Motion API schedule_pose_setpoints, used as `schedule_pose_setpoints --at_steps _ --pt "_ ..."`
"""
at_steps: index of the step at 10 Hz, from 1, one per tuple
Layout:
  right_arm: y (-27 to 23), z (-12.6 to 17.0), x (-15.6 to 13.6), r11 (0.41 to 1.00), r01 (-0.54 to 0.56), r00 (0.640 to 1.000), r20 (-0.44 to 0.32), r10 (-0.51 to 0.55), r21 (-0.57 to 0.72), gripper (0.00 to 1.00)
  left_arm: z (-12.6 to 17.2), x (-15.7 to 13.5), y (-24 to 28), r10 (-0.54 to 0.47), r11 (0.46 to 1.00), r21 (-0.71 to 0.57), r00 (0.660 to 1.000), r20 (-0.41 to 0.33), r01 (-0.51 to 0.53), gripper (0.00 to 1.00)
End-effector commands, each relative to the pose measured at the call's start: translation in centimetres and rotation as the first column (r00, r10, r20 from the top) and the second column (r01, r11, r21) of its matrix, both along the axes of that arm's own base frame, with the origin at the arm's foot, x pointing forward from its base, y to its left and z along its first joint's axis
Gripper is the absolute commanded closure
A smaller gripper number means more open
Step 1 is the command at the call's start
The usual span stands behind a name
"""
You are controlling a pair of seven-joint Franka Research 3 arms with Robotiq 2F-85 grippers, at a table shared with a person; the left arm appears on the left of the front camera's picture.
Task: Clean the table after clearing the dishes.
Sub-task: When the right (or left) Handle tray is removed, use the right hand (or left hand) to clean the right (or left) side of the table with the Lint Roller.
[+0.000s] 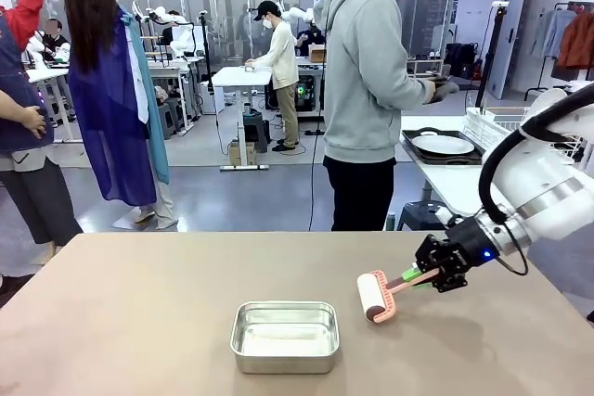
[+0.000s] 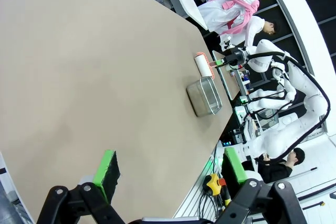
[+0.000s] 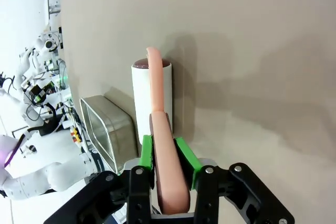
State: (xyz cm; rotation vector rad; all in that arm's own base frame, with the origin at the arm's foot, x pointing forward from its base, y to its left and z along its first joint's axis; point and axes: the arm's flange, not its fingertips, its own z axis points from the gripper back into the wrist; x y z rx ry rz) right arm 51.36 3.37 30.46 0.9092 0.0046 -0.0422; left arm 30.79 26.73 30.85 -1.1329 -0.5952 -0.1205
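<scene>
Tin [image 1: 284, 335]: on the table [image 1: 130, 303], mid-width, near the front edge.
Roller [image 1: 376, 296]: on the table, just right of the tin, slightly behind it.
Right hand [image 1: 415, 275]: round the roller's handle, further right.
Person [image 1: 367, 90]: behind the table's far edge.
Plate [image 1: 443, 145]: in a tray [image 1: 414, 148] on the smaller table [image 1: 455, 185], right of the person.

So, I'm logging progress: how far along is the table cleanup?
Clearing looks done: a plate on its tray sits on the white side table. In hand: the right claw grips a lint roller, its roll low at the table. Left: rolling the top, seemingly around the steel tin; the left claw hangs open.
</scene>
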Motion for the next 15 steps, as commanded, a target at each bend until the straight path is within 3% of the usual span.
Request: schedule_pose_setpoints --at_steps 1,8,11,15 --pt "-3.8 0.4 -1.5 0.994 0.072 0.997 -0.015 -0.074 -0.081 0.78 0.5 -0.4 -0.1 0.002 1.0 0.017 1.0 -0.02 -0.002 0.0" --pt "-9.8 5.1 -1.2 0.918 0.117 0.992 0.009 -0.123 -0.38 0.78 0.5 -0.4 -0.1 0.002 1.0 0.017 1.0 -0.02 -0.002 0.0" --pt "-11.3 7.3 -1.1 0.819 0.167 0.984 0.038 -0.174 -0.549 0.78 0.5 -0.4 -0.1 0.002 1.0 0.017 1.0 -0.02 -0.002 0.0" --pt "-12.5 12.5 -2.7 0.734 0.243 0.968 0.109 -0.226 -0.634 0.78 0.5 -0.4 -0.1 0.002 1.0 0.017 1.0 -0.02 -0.002 0.0"
